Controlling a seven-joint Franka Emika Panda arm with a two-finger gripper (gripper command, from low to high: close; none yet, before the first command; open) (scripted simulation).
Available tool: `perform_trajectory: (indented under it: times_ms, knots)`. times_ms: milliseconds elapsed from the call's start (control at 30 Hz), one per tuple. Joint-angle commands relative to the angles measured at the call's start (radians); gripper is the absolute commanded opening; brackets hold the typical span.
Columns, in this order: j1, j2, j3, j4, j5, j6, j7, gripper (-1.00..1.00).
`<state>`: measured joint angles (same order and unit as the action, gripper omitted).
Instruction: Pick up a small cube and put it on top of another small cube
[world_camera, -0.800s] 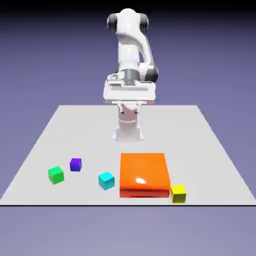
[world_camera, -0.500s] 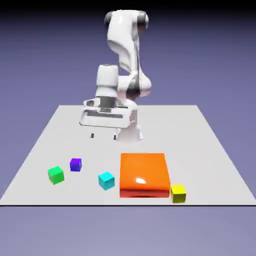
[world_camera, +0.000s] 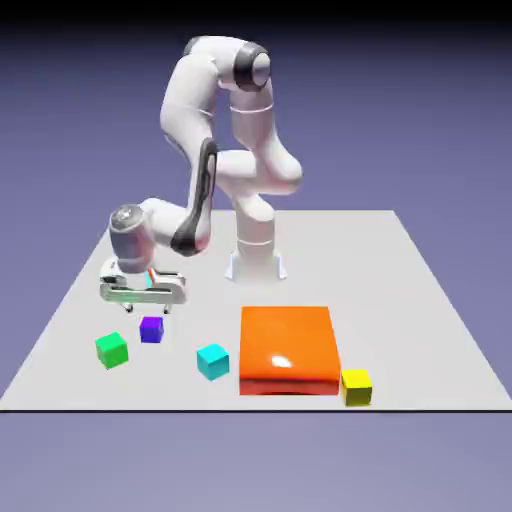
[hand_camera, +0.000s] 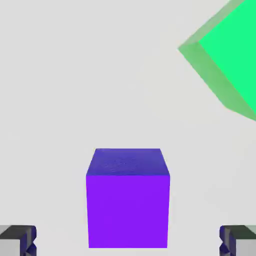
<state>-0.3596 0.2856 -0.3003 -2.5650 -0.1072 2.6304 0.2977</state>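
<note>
- The purple cube (world_camera: 151, 329) sits on the table (world_camera: 420, 300) in the exterior view's left half, upright and flat on its base.
- In the hand view the purple cube (hand_camera: 127, 200) fills the lower middle of the picture, between the two grey fingertips (hand_camera: 17, 240); clear table surface shows on both sides of it, so neither fingertip touches it.
- The gripper (world_camera: 143, 303) hangs just at 12 o'clock of the purple cube in the exterior view, pointing down at the table. Its jaws are spread wide and pinch nothing.
- The green cube (world_camera: 112, 349) rests on the table near the purple cube, at about 8 o'clock from it, with a gap between the two. In the hand view the green cube (hand_camera: 227, 60) appears at 2 o'clock, turned at an angle to the purple cube and cut off by the picture's edge.
- The cyan cube (world_camera: 212, 361) stands at about 4 o'clock from the purple cube, apart from it and just beside the left edge of the orange slab (world_camera: 287, 348).
- The orange slab lies flat at the table's middle front, far wider than any cube.
- The yellow cube (world_camera: 356, 386) sits at the slab's 4 o'clock corner, just beside it and close to the table's near edge, well apart from the purple cube. Nothing rests on its top face.
- The white arm (world_camera: 215, 150) bends down from its base (world_camera: 256, 262) at the table's 12 o'clock side toward the exterior view's left.
</note>
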Motion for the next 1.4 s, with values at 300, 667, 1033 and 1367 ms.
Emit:
perform_trajectory:
  times_ms: [300, 667, 1033, 1367]
  knots:
    - [0.025, -0.092, -0.024, -0.001, -0.025, -0.090, 0.015, -1.00]
    - [0.267, -0.055, 0.279, 0.229, -0.237, -0.188, -0.343, -1.00]
    - [0.526, 0.030, 0.599, 0.386, -0.409, -0.225, -0.656, -1.00]
    - [0.532, 0.071, 0.581, 0.391, -0.442, -0.193, -0.633, 1.00]
